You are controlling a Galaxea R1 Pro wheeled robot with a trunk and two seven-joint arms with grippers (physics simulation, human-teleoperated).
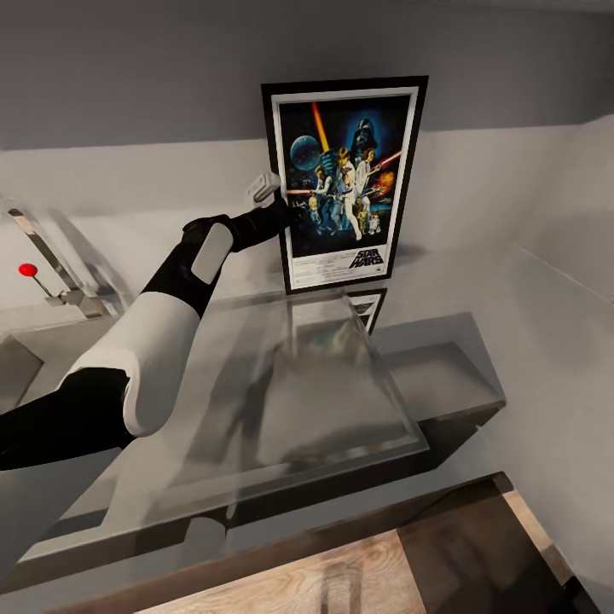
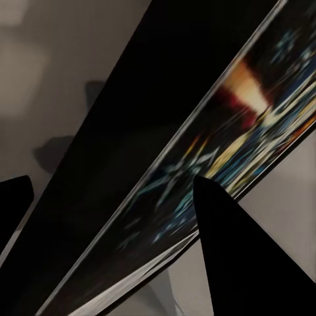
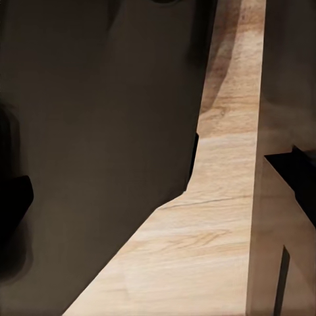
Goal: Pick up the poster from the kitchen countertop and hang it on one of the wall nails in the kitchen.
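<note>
**Left claw pinching the poster's edge, nail not yet found**

Left claw (image 1: 277, 198) is my only hold: it is pinching the poster (image 1: 344, 181) at its left edge, about halfway up. From the left wrist view I see one dark finger (image 2: 230, 250) lying across the printed face, with the black frame (image 2: 131, 151) running diagonally past it, so I judge the jaws to be pressed onto the frame's side and not spread.

That hold is off-centre. A thin framed panel gripped at one side wants to swing about the pinch, and any quick wrist turn could let it rotate or slide out.

Outward from the claw, the poster stands upright, its lower edge just above the bench (image 1: 281, 401) or barely touching it; I cannot tell which. Its reflection shows in the grey surface below. If I drag sideways before lifting clear, the bottom corner may catch on the bench and lever the frame from my grip.

Behind it is the pale wall (image 1: 128, 85). I can make out no nail on it, so hanging is still guesswork: I could press the frame against bare wall and let go, and it would drop.

At the far left sits a faucet (image 1: 51, 264) with a red knob (image 1: 27, 269); the left arm's elbow passes near it.

Right claw: its wrist view looks down at wood floor (image 3: 197, 250), with dark finger shapes at the edges, apart and empty.
</note>
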